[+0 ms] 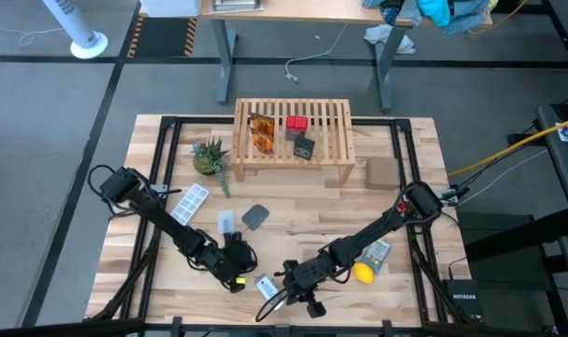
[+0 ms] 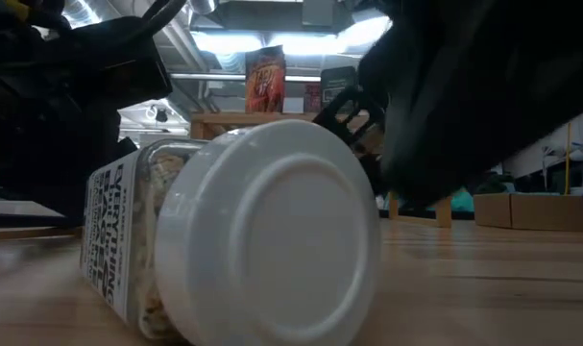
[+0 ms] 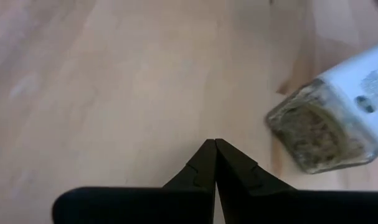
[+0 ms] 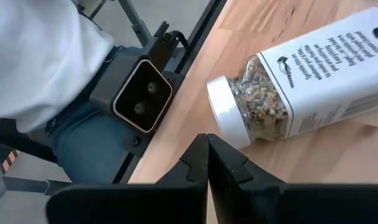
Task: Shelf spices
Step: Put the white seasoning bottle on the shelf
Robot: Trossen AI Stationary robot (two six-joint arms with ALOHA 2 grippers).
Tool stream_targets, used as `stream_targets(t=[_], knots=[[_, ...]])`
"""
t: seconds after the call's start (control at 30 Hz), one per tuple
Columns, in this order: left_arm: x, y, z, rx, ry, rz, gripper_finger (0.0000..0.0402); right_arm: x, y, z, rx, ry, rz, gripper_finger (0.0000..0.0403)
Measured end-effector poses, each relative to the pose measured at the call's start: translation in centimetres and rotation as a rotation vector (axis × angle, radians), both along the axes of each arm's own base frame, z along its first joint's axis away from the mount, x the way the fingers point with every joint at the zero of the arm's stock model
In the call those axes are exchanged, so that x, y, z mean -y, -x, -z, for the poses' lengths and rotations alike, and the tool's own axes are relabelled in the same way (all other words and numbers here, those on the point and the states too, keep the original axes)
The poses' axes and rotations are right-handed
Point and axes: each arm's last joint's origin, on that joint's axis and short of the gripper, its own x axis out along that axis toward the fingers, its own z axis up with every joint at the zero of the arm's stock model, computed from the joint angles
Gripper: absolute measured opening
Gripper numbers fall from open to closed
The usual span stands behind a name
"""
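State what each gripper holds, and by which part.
Nothing is held. The left gripper and right gripper are shut on nothing, beside the lying bottle.

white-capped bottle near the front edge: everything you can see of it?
The bottle is clear with a square-sided body, a round white cap and a white label with black print. It is filled with a coarse tan and brown mix. It lies on its side on the wooden tabletop near the front edge, cap toward the edge, between the two grippers. Nothing grips it; only the table touches it.
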Motion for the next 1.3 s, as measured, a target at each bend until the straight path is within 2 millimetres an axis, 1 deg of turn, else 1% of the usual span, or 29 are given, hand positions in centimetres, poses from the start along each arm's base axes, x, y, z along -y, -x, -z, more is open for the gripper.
stream_targets(t=[0.07, 0.2, 0.33, 0.6, 0.9, 1.1, 1.3], knots=[[0.1, -0.1, 0.2, 0.004, 0.011, 0.006, 0.0000, -0.1, -0.1, 0.4, 0.000, -0.001, -0.001, 0.0007], [0.1, -0.1, 0.2, 0.004, 0.012, 0.002, 0.0000, -0.4, -0.4, 0.9, 0.008, -0.067, -0.025, 0.0007], [0.2, -0.2, 0.2, 0.012, 0.017, 0.006, 0.0000, -0.5, -0.5, 1.3, 0.005, -0.076, -0.020, 0.0007], [0.2, -0.2, 0.1, 0.015, 0.026, 0.009, 0.0000, -0.4, -0.8, 1.0, 0.087, -0.042, 0.028, 0.0007], [0.5, 0.1, 0.1, 0.017, 0.025, 0.016, 0.0000, 0.3, -1.1, 1.3, 0.135, 0.092, 0.170, 0.0007], [0.5, 0.1, 0.2, 0.014, 0.020, 0.011, 0.0000, 0.9, -1.7, 0.9, 0.180, 0.086, 0.187, 0.0007], [0.5, 0.1, 0.2, 0.012, 0.021, 0.010, 0.0000, 1.1, -2.1, 0.4, 0.242, 0.080, 0.201, 0.0007]])
